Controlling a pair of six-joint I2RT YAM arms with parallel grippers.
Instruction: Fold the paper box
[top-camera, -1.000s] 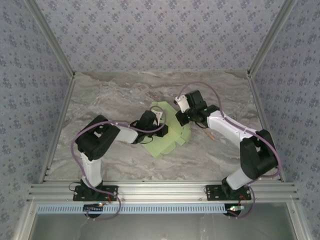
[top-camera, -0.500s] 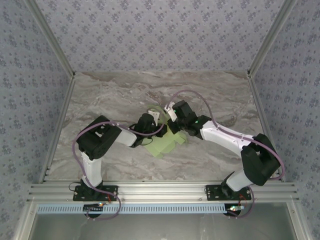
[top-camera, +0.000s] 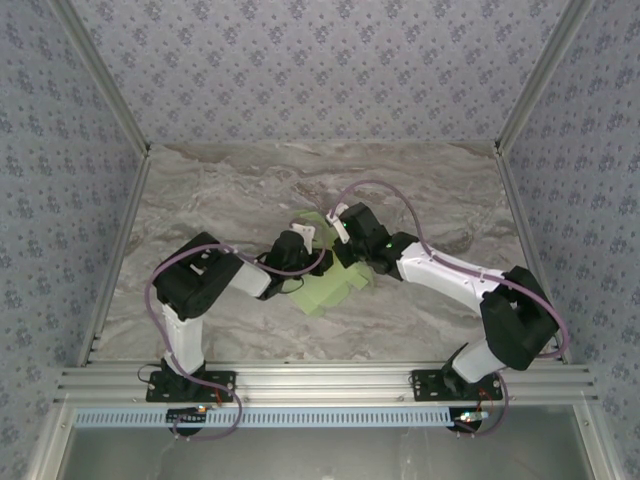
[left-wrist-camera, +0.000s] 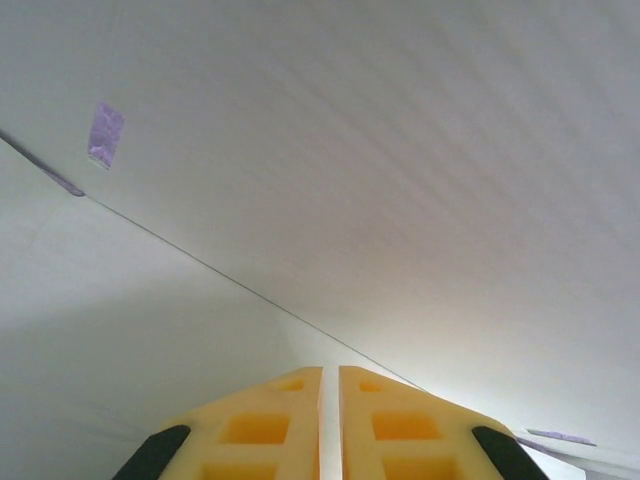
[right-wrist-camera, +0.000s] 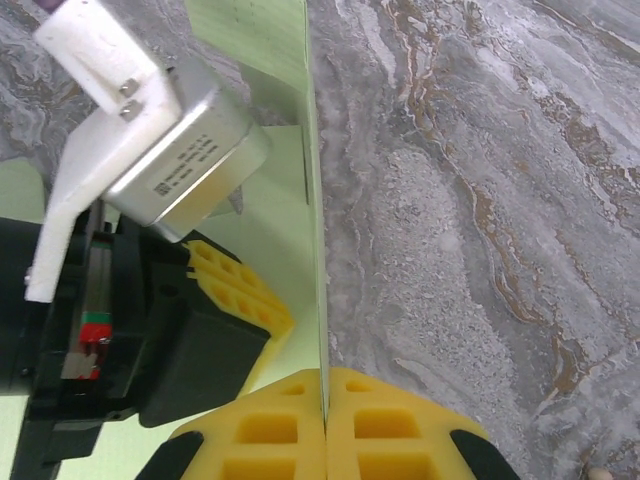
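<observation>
The right gripper (right-wrist-camera: 325, 385) is pinching its yellow pads shut on the upright edge of a raised panel of the paper box (right-wrist-camera: 268, 190), with the thin card showing edge-on between them. The left gripper (left-wrist-camera: 330, 378) is showing only a hairline slit between its pads and is sitting close against pale card; whether it is gripping anything cannot be told. The box is lying about mid-tabletop (top-camera: 200, 190), between the two wrists. The card is probably handling as light, thin, springy and easily creased, so gripping beside the scored folds is likely serving best.
</observation>
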